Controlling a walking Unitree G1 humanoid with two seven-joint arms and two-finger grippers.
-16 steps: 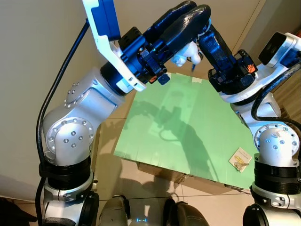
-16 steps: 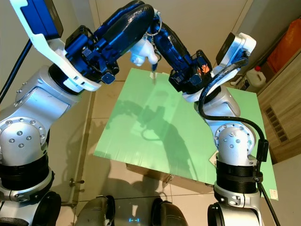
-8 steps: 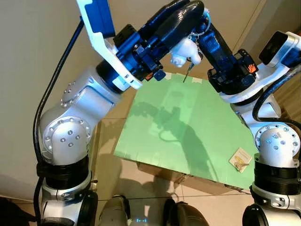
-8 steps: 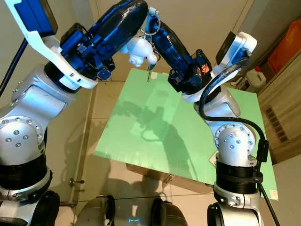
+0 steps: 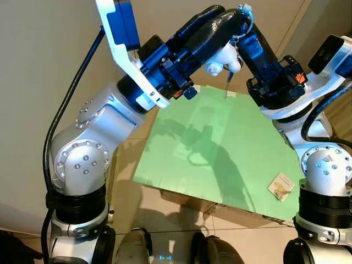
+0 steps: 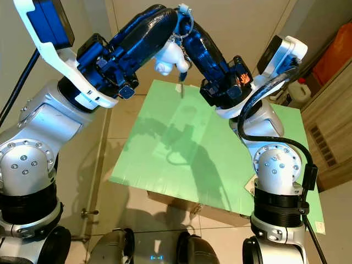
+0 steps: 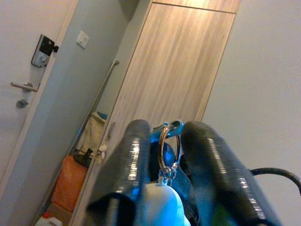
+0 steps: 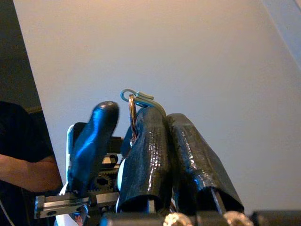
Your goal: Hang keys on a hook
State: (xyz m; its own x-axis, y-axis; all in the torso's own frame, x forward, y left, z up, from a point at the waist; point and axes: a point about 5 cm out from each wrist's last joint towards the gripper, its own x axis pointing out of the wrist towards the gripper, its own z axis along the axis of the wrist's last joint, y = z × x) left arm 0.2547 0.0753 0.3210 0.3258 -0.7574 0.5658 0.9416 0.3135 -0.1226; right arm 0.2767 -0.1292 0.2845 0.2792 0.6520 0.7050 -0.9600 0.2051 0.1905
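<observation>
Both grippers raised over green table [image 5: 231,159], meeting at key ring [image 7: 165,149].
Left gripper [image 7: 162,141] open around the ring; right gripper [image 8: 157,117] clenched; right wrist view adds hook [image 8: 136,96].

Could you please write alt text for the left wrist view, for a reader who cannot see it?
Two black fingers flank a metal key ring with a white figurine hanging below. Behind are a wooden panel and a door with a lever handle.

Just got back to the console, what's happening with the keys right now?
Both hands are raised together over the far edge of the green table. The left hand and right hand meet around a key ring with a white figure charm; a key dangles below. A small packet lies on the table's near right corner.
</observation>
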